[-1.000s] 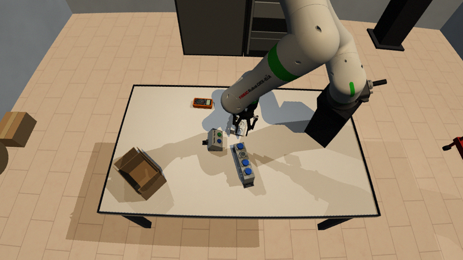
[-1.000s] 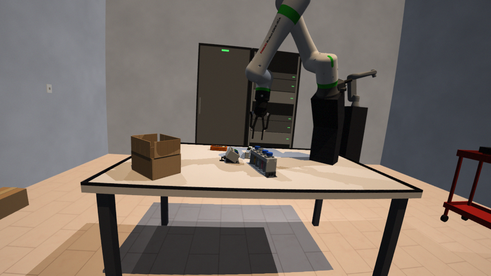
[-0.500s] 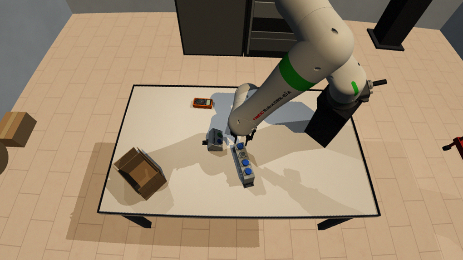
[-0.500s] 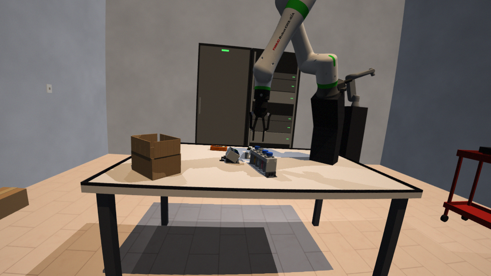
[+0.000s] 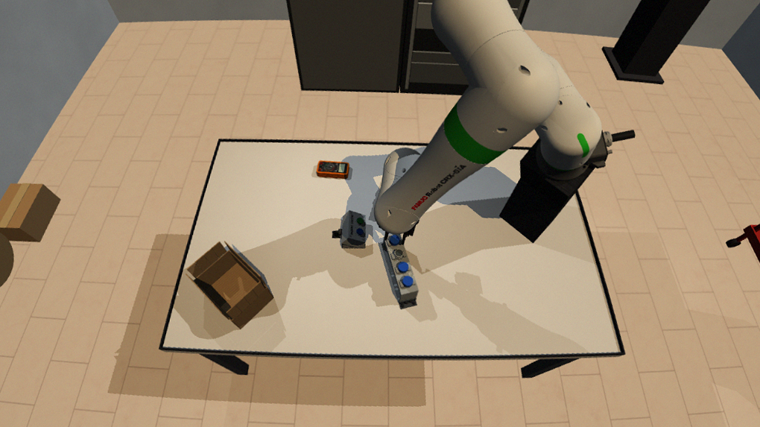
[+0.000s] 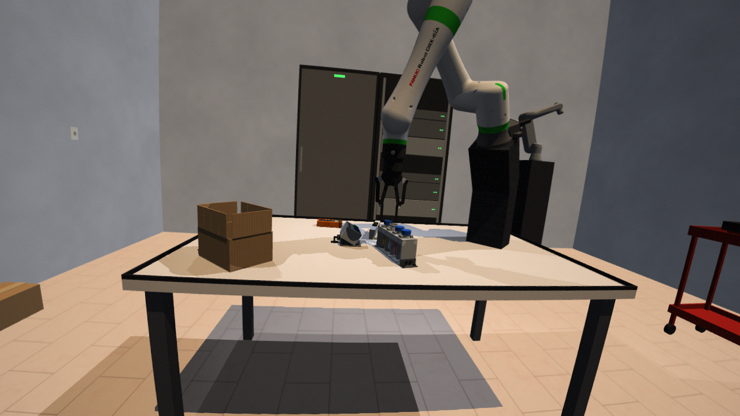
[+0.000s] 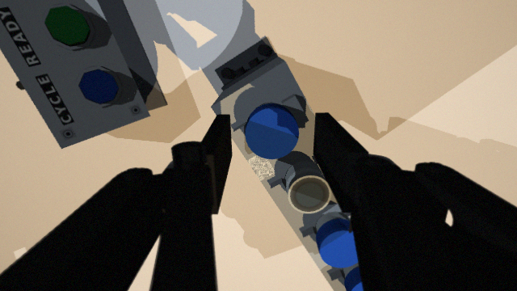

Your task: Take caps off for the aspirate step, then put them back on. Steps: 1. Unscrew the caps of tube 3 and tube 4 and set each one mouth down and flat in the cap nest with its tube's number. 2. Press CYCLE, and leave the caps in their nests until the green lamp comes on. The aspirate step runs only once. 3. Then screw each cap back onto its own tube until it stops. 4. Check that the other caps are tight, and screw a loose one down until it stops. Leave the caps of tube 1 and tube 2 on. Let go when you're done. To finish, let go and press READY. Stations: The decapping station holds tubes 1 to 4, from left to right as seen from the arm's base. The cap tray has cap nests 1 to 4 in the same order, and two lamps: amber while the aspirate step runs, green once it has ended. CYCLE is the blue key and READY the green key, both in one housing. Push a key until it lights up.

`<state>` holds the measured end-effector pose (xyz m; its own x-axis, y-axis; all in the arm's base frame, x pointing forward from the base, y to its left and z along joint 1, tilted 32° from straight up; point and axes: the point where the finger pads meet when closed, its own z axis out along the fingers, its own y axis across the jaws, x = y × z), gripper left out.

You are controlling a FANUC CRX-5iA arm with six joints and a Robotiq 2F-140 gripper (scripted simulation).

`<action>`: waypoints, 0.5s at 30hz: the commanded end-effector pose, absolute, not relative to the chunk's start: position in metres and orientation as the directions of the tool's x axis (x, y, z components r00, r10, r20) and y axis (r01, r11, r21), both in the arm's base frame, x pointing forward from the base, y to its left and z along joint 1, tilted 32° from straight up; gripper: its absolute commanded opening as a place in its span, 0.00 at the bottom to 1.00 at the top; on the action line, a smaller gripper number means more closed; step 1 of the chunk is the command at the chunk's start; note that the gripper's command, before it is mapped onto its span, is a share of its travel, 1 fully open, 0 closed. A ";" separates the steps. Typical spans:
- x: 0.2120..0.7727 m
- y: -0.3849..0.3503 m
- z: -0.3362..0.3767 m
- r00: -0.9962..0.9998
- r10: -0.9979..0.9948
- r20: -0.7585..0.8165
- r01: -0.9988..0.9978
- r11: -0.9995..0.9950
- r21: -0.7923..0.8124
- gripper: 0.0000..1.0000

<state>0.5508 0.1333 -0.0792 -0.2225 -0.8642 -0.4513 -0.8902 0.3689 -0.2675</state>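
The decapping station (image 7: 283, 162) lies slantwise on the table; it also shows in the top view (image 5: 399, 271) and the exterior view (image 6: 397, 242). My gripper (image 7: 272, 134) hangs just above its end tube and is open and empty, a finger on each side of that tube's blue cap (image 7: 271, 131). The tube beside it (image 7: 309, 194) is uncapped, with its mouth open. The two other tubes (image 7: 335, 242) carry blue caps. The key housing (image 7: 69, 69) sits to the left, with the green READY key (image 7: 66, 25) and the blue CYCLE key (image 7: 98, 86), both unlit. The arm hides the cap tray in the top view.
A cardboard box (image 5: 229, 284) stands at the table's front left. An orange meter (image 5: 332, 168) lies at the back. The arm's black pedestal (image 5: 537, 195) stands at the back right. The key housing (image 5: 355, 229) is close beside the station.
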 end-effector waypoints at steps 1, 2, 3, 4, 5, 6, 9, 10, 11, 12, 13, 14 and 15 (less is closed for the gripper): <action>0.552 0.134 -0.080 -0.222 -0.864 -0.452 -0.890 0.369 -0.269 0.41; 0.552 0.134 -0.080 -0.222 -0.864 -0.452 -0.890 0.369 -0.269 0.41; 0.552 0.134 -0.080 -0.222 -0.864 -0.452 -0.890 0.369 -0.269 0.41; 0.552 0.134 -0.080 -0.222 -0.864 -0.452 -0.890 0.369 -0.269 0.41; 0.553 0.134 -0.080 -0.222 -0.864 -0.452 -0.890 0.369 -0.269 0.41; 0.553 0.134 -0.081 -0.222 -0.864 -0.452 -0.890 0.369 -0.269 0.41; 0.554 0.134 -0.082 -0.222 -0.864 -0.452 -0.890 0.369 -0.269 0.41; 0.554 0.135 -0.083 -0.222 -0.864 -0.452 -0.890 0.369 -0.269 0.41; 0.554 0.135 -0.083 -0.222 -0.864 -0.452 -0.890 0.369 -0.269 0.41; 0.554 0.135 -0.084 -0.222 -0.864 -0.452 -0.890 0.369 -0.269 0.41; 0.554 0.135 -0.084 -0.222 -0.864 -0.452 -0.890 0.369 -0.269 0.41; 0.554 0.135 -0.084 -0.222 -0.864 -0.452 -0.890 0.369 -0.269 0.41; 0.554 0.135 -0.084 -0.222 -0.864 -0.452 -0.890 0.369 -0.269 0.41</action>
